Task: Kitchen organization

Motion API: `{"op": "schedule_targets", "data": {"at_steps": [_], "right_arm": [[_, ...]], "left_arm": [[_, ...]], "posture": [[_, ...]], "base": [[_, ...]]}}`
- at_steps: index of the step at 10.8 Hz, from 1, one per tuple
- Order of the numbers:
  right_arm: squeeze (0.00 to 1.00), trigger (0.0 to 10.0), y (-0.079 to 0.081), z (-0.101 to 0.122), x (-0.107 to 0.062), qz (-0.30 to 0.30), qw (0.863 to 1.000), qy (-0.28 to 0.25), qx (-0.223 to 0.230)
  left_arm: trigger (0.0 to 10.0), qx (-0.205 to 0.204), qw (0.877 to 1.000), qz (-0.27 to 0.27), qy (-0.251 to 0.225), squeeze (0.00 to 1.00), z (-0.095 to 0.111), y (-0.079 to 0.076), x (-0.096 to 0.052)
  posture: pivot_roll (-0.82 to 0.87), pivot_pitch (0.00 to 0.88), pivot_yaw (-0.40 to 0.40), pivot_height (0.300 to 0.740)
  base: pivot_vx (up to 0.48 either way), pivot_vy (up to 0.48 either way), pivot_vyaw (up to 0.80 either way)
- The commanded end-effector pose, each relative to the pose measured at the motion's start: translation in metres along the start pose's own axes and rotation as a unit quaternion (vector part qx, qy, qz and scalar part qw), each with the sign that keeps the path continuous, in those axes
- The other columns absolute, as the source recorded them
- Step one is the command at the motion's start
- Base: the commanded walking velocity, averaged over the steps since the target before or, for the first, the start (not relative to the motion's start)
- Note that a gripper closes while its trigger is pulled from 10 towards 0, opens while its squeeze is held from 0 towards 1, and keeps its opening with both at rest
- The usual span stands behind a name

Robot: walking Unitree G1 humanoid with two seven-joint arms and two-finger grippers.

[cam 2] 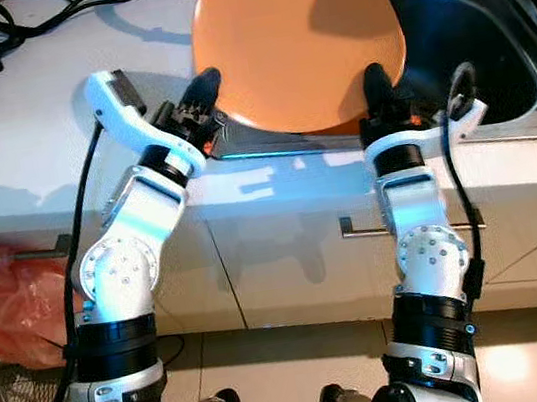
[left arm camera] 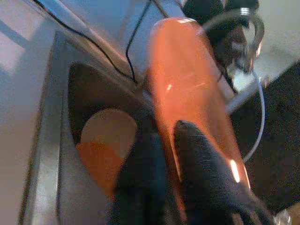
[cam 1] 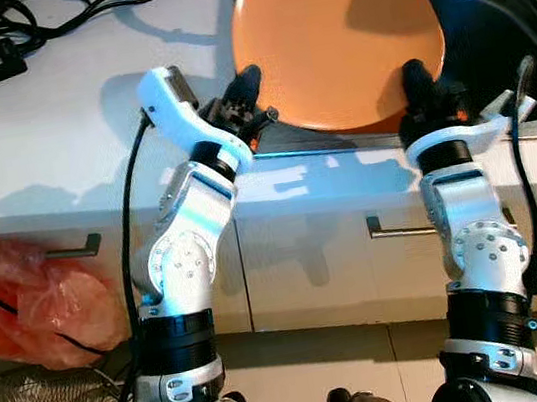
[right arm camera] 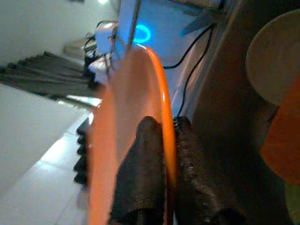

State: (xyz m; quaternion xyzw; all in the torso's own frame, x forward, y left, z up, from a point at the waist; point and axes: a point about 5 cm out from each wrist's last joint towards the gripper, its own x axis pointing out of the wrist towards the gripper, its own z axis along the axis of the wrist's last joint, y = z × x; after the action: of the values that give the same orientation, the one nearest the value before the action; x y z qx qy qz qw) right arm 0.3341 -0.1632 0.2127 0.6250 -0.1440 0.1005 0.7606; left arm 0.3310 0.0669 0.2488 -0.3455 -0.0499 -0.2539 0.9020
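**Plate held by its rim over the sink edge**

Both pincers, left pincer (cam 1: pixel 251 97) and right pincer (cam 1: pixel 417 88), are clamped on the orange plate (cam 1: pixel 335 34), raised between tabletop (cam 1: pixel 46 133) and sink (cam 1: pixel 506 34). Judged risk: uneven arm motion twists it loose, dropping it onto dishes below.

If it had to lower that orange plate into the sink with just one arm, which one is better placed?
Probably the right. The right end effector clamps the plate rim on the side over the sink; the left end effector grips the rim over the counter.
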Motion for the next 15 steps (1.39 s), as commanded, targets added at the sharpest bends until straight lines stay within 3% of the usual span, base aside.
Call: {"op": "schedule_targets", "data": {"at_steps": [1,6,7,8,9,10,11,13,14,15], "right_arm": [[0.0,10.0,0.011,0.003,0.002,0.016,1.0,-0.014,0.01],[0.0,10.0,0.013,0.011,0.005,0.009,0.998,-0.038,0.051],[0.0,8.1,0.013,0.013,0.006,0.005,0.998,-0.046,0.049],[0.0,4.5,0.011,0.016,0.008,-0.008,0.997,-0.055,0.044],[0.0,3.2,0.012,0.025,0.011,-0.008,0.996,-0.074,0.049],[0.0,8.5,0.014,0.031,0.014,-0.004,0.996,-0.082,0.034],[0.0,10.0,0.016,0.035,0.017,-0.007,0.995,-0.092,0.028],[0.0,10.0,0.014,0.042,0.022,-0.023,0.994,-0.107,-0.025],[0.0,10.0,0.016,0.044,0.025,-0.022,0.991,-0.108,-0.082],[0.0,10.0,0.02,0.047,0.027,-0.016,0.987,-0.111,-0.114]], "left_arm": [[10.0,0.001,1.0,-0.013,0.024,1.0,-0.012,-0.005,0.001],[10.0,0.011,0.999,-0.009,0.03,1.0,-0.014,-0.002,-0.002],[10.0,0.017,0.999,-0.006,0.034,0.0,-0.017,-0.001,-0.003],[10.0,0.017,0.999,-0.006,0.035,0.0,-0.017,-0.001,-0.003],[10.0,0.019,0.999,-0.007,0.036,0.0,-0.017,-0.002,-0.004],[10.0,0.021,0.999,-0.009,0.035,0.0,-0.017,-0.002,-0.004],[10.0,0.022,0.999,-0.011,0.034,0.0,-0.017,-0.003,-0.004],[10.0,0.04,0.999,-0.004,0.035,0.0,-0.017,-0.001,-0.005],[10.0,0.082,0.996,0.009,0.033,0.0,-0.014,0.003,-0.006],[10.0,0.168,0.985,0.03,0.032,0.0,-0.009,0.009,-0.006]], "posture": [[0.1,0.179,-0.029,0.74],[0.1,0.177,-0.029,0.74],[0.1,0.175,-0.03,0.74],[0.1,0.175,-0.03,0.74],[0.1,0.172,-0.033,0.74],[0.1,0.171,-0.033,0.74],[0.1,0.171,-0.033,0.74],[0.1,0.172,-0.035,0.74],[0.1,0.176,-0.036,0.74],[0.1,0.178,-0.038,0.74]], "base": [[0.0,0.0,0.0],[0.0,0.0,0.0],[0.0,0.0,0.0],[0.0,0.0,0.0],[0.0,0.0,0.0],[0.0,0.0,0.0],[0.0,0.0,0.0],[0.0,0.0,0.0],[0.0,0.0,0.0],[0.0,0.0,0.0]]}}
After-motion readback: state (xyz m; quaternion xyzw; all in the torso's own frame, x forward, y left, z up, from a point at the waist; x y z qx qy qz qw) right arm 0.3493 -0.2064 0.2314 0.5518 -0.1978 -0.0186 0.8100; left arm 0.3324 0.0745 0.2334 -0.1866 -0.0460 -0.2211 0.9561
